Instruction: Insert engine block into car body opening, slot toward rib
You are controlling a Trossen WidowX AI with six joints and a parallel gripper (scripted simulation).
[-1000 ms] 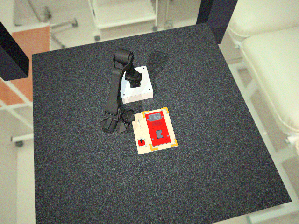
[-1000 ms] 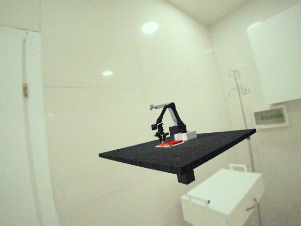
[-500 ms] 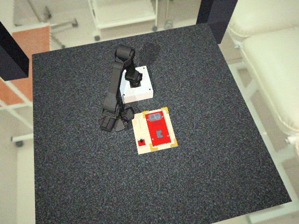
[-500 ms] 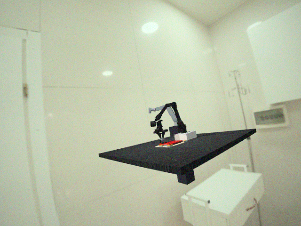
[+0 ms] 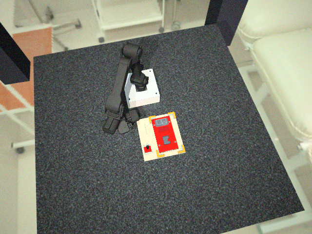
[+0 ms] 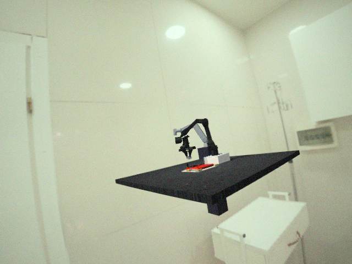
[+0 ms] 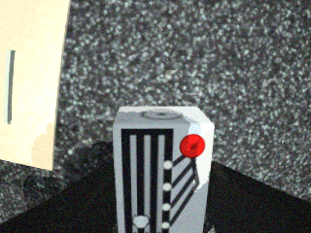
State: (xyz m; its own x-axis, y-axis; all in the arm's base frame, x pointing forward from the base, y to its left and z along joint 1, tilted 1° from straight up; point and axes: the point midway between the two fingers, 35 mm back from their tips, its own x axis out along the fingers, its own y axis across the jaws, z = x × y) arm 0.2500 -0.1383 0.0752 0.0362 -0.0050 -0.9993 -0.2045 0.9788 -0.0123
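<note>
My gripper (image 5: 125, 124) (image 6: 187, 154) (image 7: 159, 173) is shut on the engine block (image 7: 162, 171). The block is a light grey box with black stripes and a red dot on its face. It hangs a little above the dark table, just off the left edge of the cream board (image 5: 145, 137) (image 7: 33, 58) (image 6: 188, 172). In the top view the gripper hides the block. The red car body (image 5: 165, 130) (image 6: 200, 166) lies flat on the board between orange corner brackets. Its dark opening (image 5: 166, 140) sits toward the far end.
A grey insert fills the near end of the car body. A small red square with a black knob (image 5: 146, 148) sits on the board's near left corner. The arm's white base box (image 5: 148, 96) (image 6: 217, 158) stands behind the board.
</note>
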